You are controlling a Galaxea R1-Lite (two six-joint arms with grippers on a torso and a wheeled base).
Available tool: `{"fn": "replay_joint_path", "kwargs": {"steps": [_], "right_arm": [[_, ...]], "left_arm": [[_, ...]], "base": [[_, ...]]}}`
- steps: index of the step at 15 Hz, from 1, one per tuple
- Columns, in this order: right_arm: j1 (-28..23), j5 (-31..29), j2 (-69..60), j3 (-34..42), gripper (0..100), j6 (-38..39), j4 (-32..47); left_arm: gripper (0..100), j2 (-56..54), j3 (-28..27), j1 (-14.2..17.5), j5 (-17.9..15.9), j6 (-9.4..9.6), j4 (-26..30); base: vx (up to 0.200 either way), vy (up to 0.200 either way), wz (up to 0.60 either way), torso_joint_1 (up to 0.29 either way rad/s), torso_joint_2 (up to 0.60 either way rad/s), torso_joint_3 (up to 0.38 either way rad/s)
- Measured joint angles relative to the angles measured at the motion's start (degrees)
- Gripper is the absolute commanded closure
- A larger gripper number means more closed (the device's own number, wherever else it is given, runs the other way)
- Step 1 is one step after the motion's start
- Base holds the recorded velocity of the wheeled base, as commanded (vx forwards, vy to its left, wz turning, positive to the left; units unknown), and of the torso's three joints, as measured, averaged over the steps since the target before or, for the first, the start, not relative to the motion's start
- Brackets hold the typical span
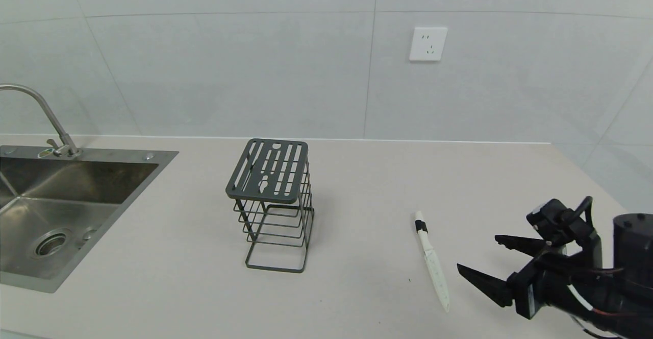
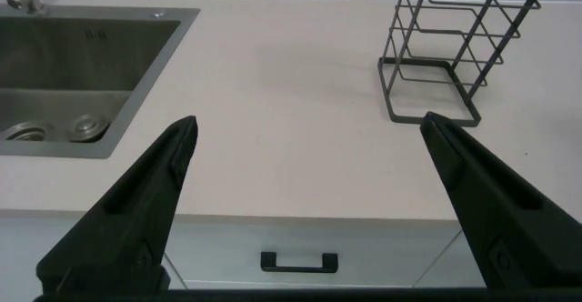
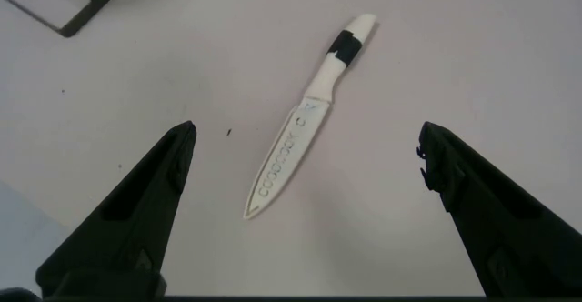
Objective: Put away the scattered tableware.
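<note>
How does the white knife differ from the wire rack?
The knife is white with a black band; the rack is dark grey. The knife lies flat; the rack stands upright. The knife is slim and solid; the rack is open wire with a slotted top. Both rest on the counter, apart.

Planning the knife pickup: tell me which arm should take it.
Right. The right gripper hovers open beside the white knife; the left gripper is over the counter's front edge, between sink and wire rack, farther off.
</note>
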Motion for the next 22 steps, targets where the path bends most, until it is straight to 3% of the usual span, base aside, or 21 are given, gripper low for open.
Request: {"fn": "replay_joint_path", "kwargs": {"steps": [4,10,22], "right_arm": [[3.19,-5.0,6.96,-4.57,0,7.22,0.24],[4.33,-8.12,15.85,-11.78,0,8.78,7.72],[7.25,-13.97,26.81,-19.36,0,9.89,7.45]], "left_arm": [[0,0.0,0.0,0.0,0.02,-0.02,0.0],[0,0.0,0.0,0.0,0.0,-0.02,0.0],[0,0.0,0.0,0.0,0.0,-0.09,0.0]], "base": [[0.0,0.0,0.0,0.0,0.0,0.0],[0.0,0.0,0.0,0.0,0.0,0.0],[0.0,0.0,0.0,0.0,0.0,0.0]]}}
